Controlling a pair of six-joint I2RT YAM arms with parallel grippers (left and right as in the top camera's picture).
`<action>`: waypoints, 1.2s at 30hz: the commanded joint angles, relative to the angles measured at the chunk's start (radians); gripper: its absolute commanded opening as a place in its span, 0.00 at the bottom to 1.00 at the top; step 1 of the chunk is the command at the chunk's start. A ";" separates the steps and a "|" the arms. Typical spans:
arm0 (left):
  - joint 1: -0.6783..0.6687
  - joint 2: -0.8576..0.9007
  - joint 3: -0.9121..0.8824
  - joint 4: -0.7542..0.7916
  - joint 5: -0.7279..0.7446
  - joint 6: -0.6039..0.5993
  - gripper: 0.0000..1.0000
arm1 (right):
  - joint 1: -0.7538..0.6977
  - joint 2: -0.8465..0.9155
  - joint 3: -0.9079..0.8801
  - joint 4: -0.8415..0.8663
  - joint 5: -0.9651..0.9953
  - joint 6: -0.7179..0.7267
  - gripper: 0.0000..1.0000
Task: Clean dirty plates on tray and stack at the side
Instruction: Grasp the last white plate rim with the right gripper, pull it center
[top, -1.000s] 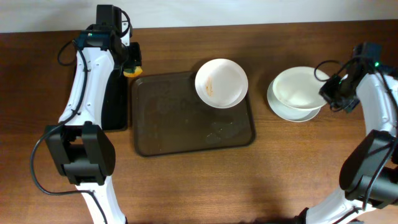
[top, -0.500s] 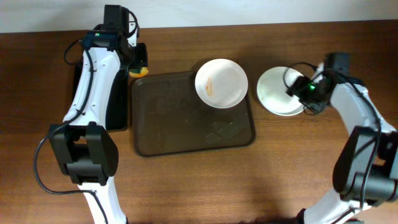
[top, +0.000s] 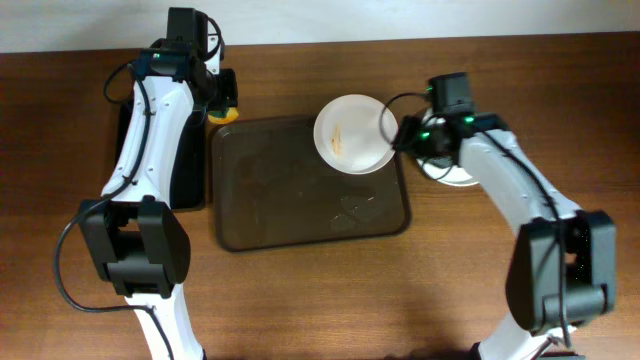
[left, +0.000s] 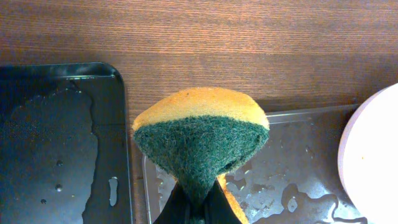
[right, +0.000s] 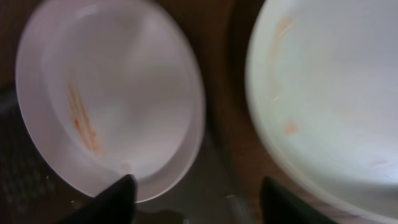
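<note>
A white shallow plate (top: 355, 133), marked inside by a thin orange-red smear, is seen at the far right corner of the wet dark brown tray (top: 260, 205). A second plate (right: 329, 93), faintly spotted orange, lies on the table just beside it. The right gripper (top: 400, 135) is held spread open between them. A green-and-yellow sponge (left: 199, 134) is clamped in the left gripper (left: 196, 208).

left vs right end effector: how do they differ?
Left end effector is shut on a green-and-yellow sponge; right end effector is open, empty. Left hangs at the brown tray back left corner; right sits between the smeared plate and the plate beside the tray. Both sit near the tray's back edge.
</note>
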 joint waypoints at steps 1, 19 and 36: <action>-0.006 0.005 0.008 -0.005 0.011 -0.012 0.00 | 0.064 0.079 0.006 -0.004 0.012 0.161 0.48; -0.006 0.005 0.008 -0.005 0.011 -0.012 0.00 | 0.306 0.210 0.047 -0.096 -0.169 0.206 0.40; -0.006 0.005 0.008 -0.001 0.011 -0.012 0.01 | 0.173 0.281 0.336 -0.121 -0.111 -0.592 0.72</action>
